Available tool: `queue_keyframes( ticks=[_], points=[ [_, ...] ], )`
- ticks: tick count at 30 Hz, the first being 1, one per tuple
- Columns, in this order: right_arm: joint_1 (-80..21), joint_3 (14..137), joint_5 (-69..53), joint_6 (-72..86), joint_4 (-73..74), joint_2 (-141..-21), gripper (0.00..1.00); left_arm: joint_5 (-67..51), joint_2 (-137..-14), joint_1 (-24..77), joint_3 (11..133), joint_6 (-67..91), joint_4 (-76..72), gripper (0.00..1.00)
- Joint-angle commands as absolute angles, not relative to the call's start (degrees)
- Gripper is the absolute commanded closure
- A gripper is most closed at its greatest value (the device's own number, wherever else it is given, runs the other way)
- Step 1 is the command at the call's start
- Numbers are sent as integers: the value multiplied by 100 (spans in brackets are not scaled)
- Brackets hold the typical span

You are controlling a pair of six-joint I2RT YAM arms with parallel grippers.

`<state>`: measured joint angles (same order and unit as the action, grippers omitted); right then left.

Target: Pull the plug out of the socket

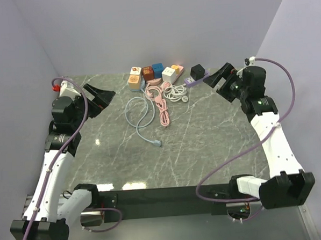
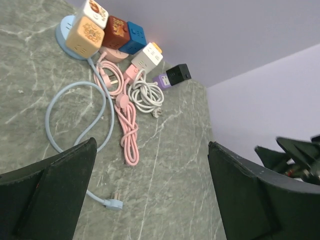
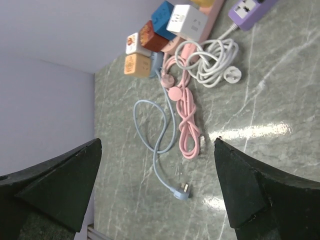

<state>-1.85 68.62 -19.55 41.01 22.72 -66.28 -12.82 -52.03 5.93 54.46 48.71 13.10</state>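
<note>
A row of power strips lies at the table's back edge. A purple strip (image 1: 191, 81) carries a black cube plug (image 1: 197, 72), which also shows in the left wrist view (image 2: 178, 74). A pink strip holds white and yellow cube plugs, and a round pink base holds brown and blue ones. A beige cube (image 1: 134, 81) sits on a light-blue base. My left gripper (image 1: 106, 96) is open and empty at the left, well away from the strips. My right gripper (image 1: 215, 78) is open and empty, just right of the purple strip. Only the purple strip's end (image 3: 245, 9) shows in the right wrist view.
A light-blue cable (image 1: 139, 118) loops across the middle and ends in a loose plug (image 1: 157, 143). A bundled pink cable (image 1: 163, 112) and a coiled white cable (image 1: 175, 91) lie in front of the strips. Walls close in at the back and both sides.
</note>
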Motion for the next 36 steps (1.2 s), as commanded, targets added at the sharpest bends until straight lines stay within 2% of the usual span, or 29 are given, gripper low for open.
queue_keyframes(
  ticks=[1,6,12,18,29,36],
  points=[
    [-132,7364,-1881,4280,2083,-6916,0,-1669,-5229,615,5669,4632,984,1],
    [-105,8085,-1881,3771,2434,-7961,0,-2100,-5466,606,5687,4597,853,0],
    [-105,9323,-767,4209,3286,-9473,0,-2408,-5800,615,5897,4448,1107,1],
    [-193,10273,-580,4324,3313,-10633,0,-2522,-5950,624,5941,4237,1300,1],
    [-369,12786,-509,4807,3937,-12724,0,-2663,-6618,879,6258,4078,1406,0],
    [-387,13184,-124,5124,3551,-13201,0,-2505,-6600,1011,6100,4227,1248,0]
  ],
)
